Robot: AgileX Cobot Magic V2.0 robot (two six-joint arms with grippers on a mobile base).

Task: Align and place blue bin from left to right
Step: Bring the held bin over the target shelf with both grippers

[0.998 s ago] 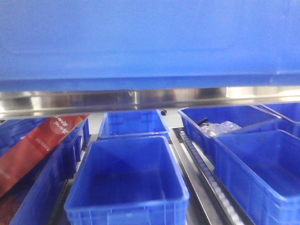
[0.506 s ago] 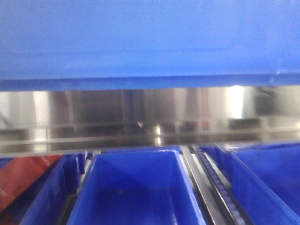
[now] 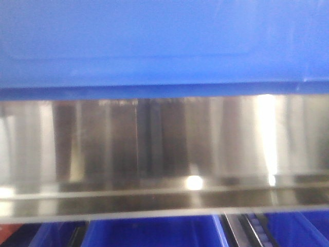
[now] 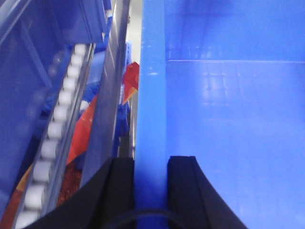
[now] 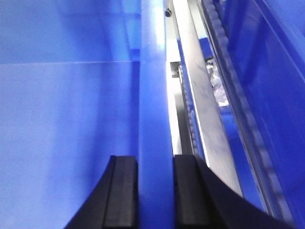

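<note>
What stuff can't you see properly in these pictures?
Front view: the bin fills the top, hiding what's behind it; the lower bins are cut off by the bottom edge.
Left wrist: the red packet is half hidden behind a rail, print unreadable.
Right wrist: the silvery clutter is too blurred to name.

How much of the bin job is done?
The grabbing part looks done: the left gripper and the right gripper each pinch a side wall of the blue bin. Right now it is held up in front of the shiny metal panel, above the darker bins. Left to do: set it down lined up in the row.
</note>
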